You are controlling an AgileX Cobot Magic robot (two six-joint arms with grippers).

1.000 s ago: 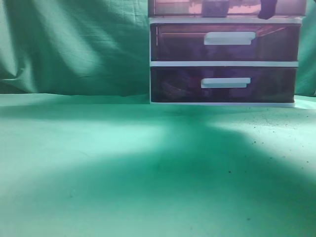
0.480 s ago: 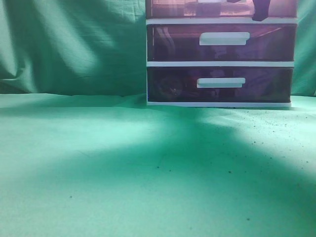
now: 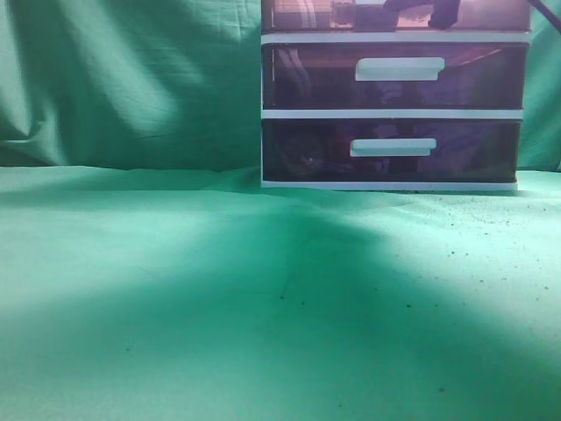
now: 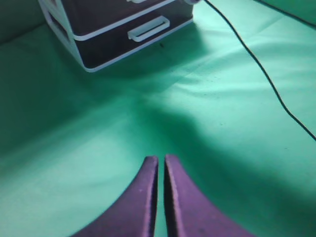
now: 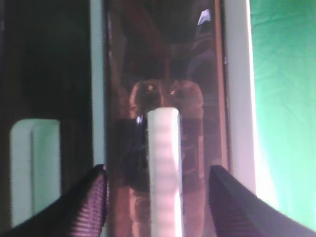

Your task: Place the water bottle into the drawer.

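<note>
The drawer is sitting at twelve to one o'clock in the exterior view, cropped by the top edge, its pinkish front lying level with the frame of the plastic unit as far as can be made out. In the right wrist view its white handle is standing between the right gripper's two dark fingers, which are spread wide to either side and touching nothing — so the gripper is lining up on the handle rather than holding it.

The water bottle is not showing clearly anywhere. Pale shapes are glimmering behind the translucent front, but whether one is the bottle cannot be told, so it is hard to judge how much of the task is left — the bottle may already be inside, or the drawer may yet need opening.

The left gripper is hanging at six o'clock in its own view over the green cloth, jaws nearly together and empty. A black cable is trailing across the cloth towards three o'clock.
</note>
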